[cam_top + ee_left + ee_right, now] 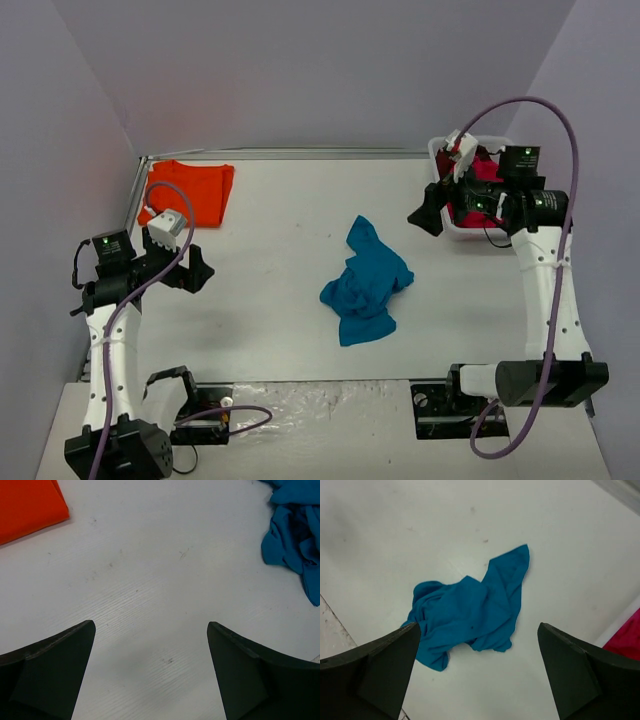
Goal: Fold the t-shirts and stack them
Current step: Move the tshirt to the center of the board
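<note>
A crumpled teal-blue t-shirt (365, 283) lies loose in the middle of the table, also seen in the right wrist view (470, 612) and at the right edge of the left wrist view (295, 535). An orange t-shirt (190, 190) lies flat and folded at the back left (27, 505). Pink and dark red t-shirts (487, 170) sit bunched in the basket. My left gripper (198, 268) (151, 624) hangs open over bare table, left of the teal shirt. My right gripper (428, 212) (479, 625) is open and empty, raised beside the basket and right of the teal shirt.
A white slotted basket (437, 150) stands at the back right corner, under the right arm's wrist. Purple walls close in the table at the back and both sides. A strip of pink cloth (627, 640) shows at the right wrist view's edge.
</note>
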Controlling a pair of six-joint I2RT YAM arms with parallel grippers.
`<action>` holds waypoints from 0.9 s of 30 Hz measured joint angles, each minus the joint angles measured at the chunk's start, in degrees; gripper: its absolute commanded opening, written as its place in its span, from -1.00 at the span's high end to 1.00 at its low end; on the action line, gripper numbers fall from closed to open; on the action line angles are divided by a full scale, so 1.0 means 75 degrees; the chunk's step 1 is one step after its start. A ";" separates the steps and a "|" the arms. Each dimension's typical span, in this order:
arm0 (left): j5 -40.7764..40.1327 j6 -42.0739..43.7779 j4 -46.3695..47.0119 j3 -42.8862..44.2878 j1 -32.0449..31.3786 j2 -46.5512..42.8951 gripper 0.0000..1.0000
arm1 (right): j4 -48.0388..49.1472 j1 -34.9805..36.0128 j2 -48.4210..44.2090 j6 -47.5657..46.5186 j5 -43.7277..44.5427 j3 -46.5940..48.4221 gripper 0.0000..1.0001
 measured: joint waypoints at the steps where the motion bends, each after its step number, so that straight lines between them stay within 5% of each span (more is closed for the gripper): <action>1: 0.0000 0.0000 0.0000 0.0000 0.0000 0.0000 -0.89 | -0.0067 0.0000 0.0119 -0.0099 0.0090 -0.0213 -1.00; 12: 0.0522 0.0070 -0.0402 0.0507 -0.0335 0.0557 -0.89 | -0.0219 0.0160 0.0169 -0.0825 0.0973 -0.1830 -1.00; 20: -0.0490 0.0790 -0.1276 0.2938 -0.3587 0.3028 -0.89 | -0.0105 0.0335 -0.0184 -0.0743 0.1649 -0.3314 -1.00; 27: 0.0157 0.0618 -0.1614 0.4835 -0.4919 0.5668 -0.99 | 0.0740 -0.0134 -0.1259 -0.0230 0.1751 -0.3867 -1.00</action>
